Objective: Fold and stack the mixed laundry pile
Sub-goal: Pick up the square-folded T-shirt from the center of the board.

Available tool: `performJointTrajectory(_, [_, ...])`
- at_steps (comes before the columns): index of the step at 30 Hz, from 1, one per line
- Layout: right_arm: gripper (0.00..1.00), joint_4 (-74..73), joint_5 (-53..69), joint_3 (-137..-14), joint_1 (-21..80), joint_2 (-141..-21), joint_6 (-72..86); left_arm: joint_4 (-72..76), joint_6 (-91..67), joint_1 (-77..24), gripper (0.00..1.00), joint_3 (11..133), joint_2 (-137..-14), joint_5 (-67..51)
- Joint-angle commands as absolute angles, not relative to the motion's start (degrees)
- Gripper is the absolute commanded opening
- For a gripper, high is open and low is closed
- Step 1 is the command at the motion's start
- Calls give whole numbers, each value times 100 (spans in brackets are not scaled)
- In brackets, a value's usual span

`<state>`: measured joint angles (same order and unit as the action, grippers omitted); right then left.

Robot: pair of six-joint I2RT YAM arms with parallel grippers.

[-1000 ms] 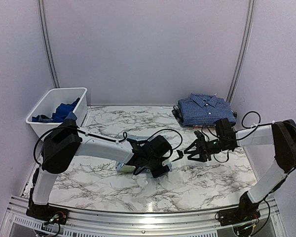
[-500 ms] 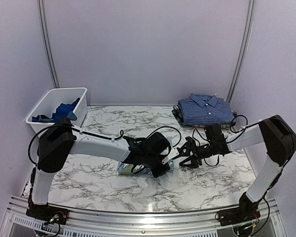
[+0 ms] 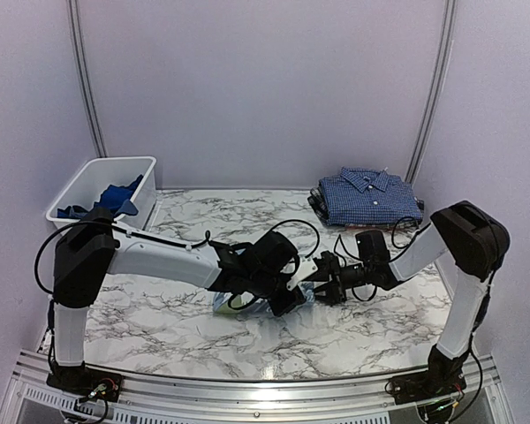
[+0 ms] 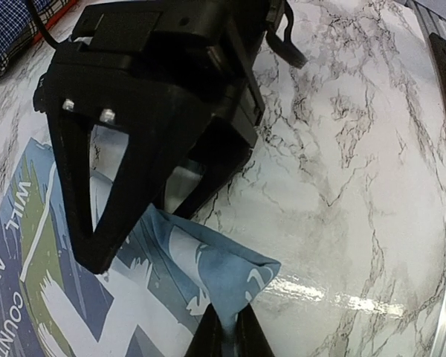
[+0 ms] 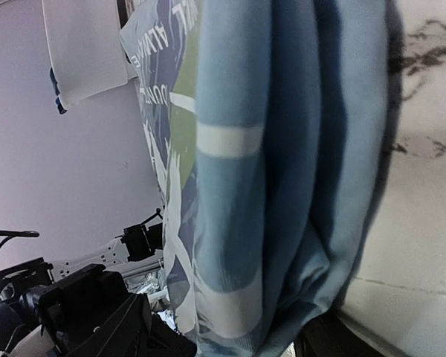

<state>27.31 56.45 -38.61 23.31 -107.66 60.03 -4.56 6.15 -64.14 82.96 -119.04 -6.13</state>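
Note:
A folded light blue T-shirt (image 3: pixel 223 303) with a white and green print lies mid-table. My left gripper (image 4: pixel 227 338) is shut on a pinched corner of the T-shirt (image 4: pixel 230 275). My right gripper (image 4: pixel 136 238) comes in from the opposite side, its fingers spread in a wide V over the shirt's edge. In the right wrist view the T-shirt (image 5: pixel 267 186) fills the frame, with a dark finger (image 5: pixel 342 346) low on each side of it. From above, the left gripper (image 3: pixel 291 299) and the right gripper (image 3: pixel 322 287) nearly meet. A folded navy check shirt (image 3: pixel 367 196) lies at the back right.
A white bin (image 3: pixel 71 208) stands at the back left with a royal blue garment (image 3: pixel 115 196) inside. A plaid edge (image 3: pixel 316 205) shows under the navy shirt. Curved frame poles rise at both back corners. A metal rail runs along the near table edge.
My left gripper has closed on the T-shirt's corner. The right arm has reached left across the table, bringing its gripper up to the shirt and the left gripper.

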Motion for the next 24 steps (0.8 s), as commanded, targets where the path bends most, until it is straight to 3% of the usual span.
performJointTrajectory(1, [63,3268,5444,-4014,2381,-11339,6555,-227,597,-6442,8,8159,-11563,-1069])
performJointTrajectory(7, [57,3639,5374,-4258,2382,-11854,6832,-105,596,-6446,9,8018,-11479,-1199])
performJointTrajectory(12, [46,4144,5309,-4142,2399,-12043,7313,-53,609,-6460,10,7931,-11409,-1081])
performJointTrajectory(14, [40,4072,5251,-4120,2399,-12026,7275,26,586,-6460,10,7891,-11374,-1058])
performJointTrajectory(18, [17,3901,5155,-4082,2383,-11902,7103,184,532,-6460,13,7731,-11258,-1072])
performJointTrajectory(21, [0,3382,5063,-4274,2349,-11684,6650,256,448,-6469,28,7558,-11090,-976])
performJointTrajectory(24, [0,2166,4889,-4755,2347,-11337,5717,359,215,-6461,57,7301,-10835,-727])
